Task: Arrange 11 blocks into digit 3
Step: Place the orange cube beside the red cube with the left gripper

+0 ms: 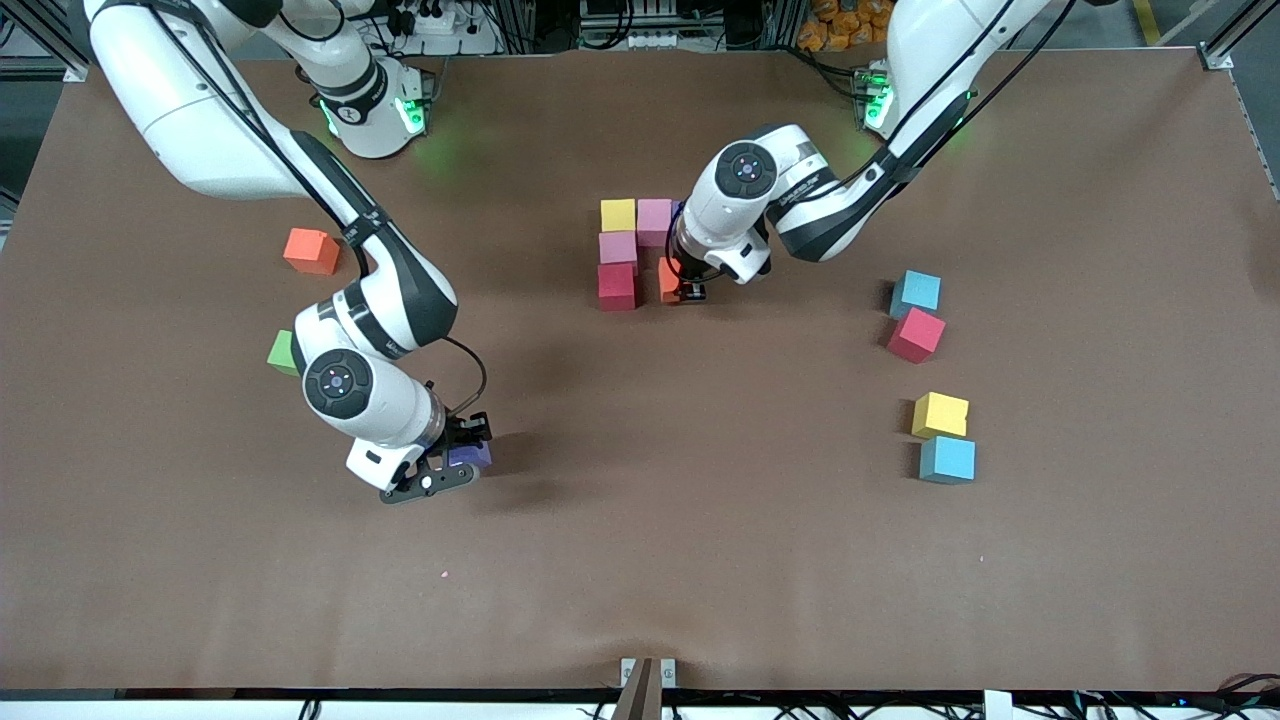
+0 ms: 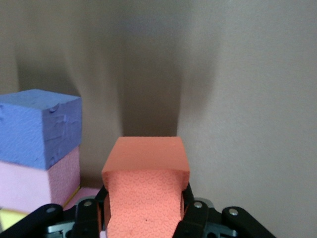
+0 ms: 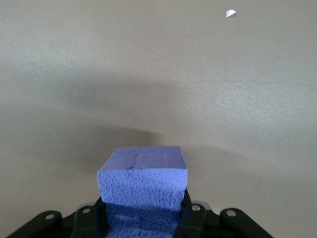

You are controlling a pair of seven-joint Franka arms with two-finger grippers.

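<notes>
My left gripper is shut on an orange block, low beside a red block with a small gap between them. The red block belongs to a cluster with a pink block, a yellow block and another pink block. A purple block lies against the pink one and is mostly hidden under the left arm in the front view. My right gripper is shut on another purple block over bare table.
Loose cubes toward the left arm's end: light blue, red, yellow, blue. Toward the right arm's end lie an orange cube and a green cube, partly under the right arm.
</notes>
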